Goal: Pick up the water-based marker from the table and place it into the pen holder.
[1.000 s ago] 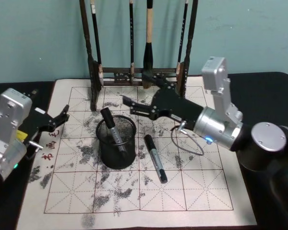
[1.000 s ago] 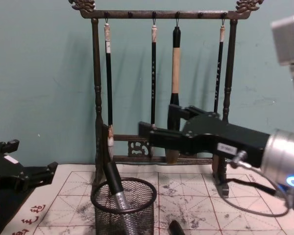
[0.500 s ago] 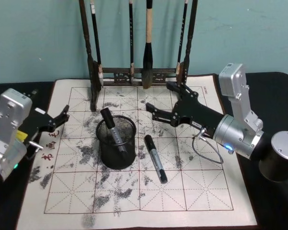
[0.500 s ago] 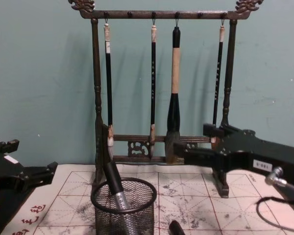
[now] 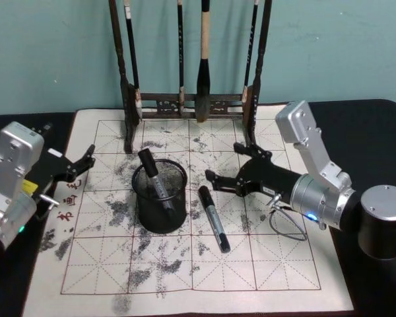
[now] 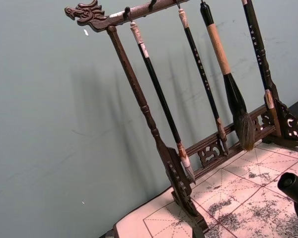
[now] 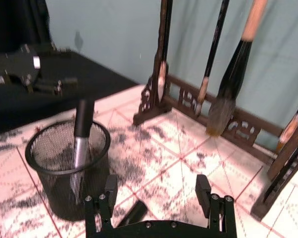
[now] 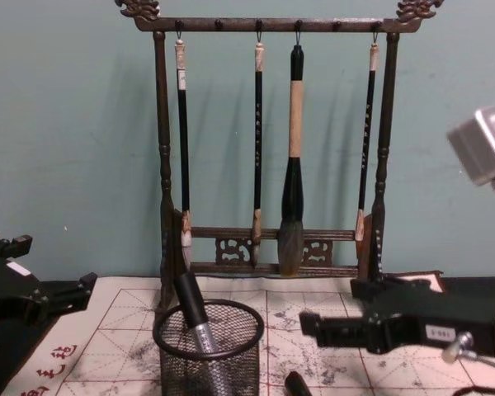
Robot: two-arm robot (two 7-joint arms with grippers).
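My right gripper hangs empty, fingers spread wide; the water-based marker lies just nearer, right of the pen holder. My left gripper rests far left, fingers parted.

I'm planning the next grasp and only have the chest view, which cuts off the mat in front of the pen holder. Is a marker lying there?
Observer: Yes. One marker lies flat on the mat, just right of the pen holder, not touching it.
Operator: Where is the right end effector relative to it?
Observer: The right end effector is open, hovering just beyond the marker's far end, toward the brush rack.
Operator: And the left?
Observer: The left end effector is parked at the mat's left edge, well away from the marker.
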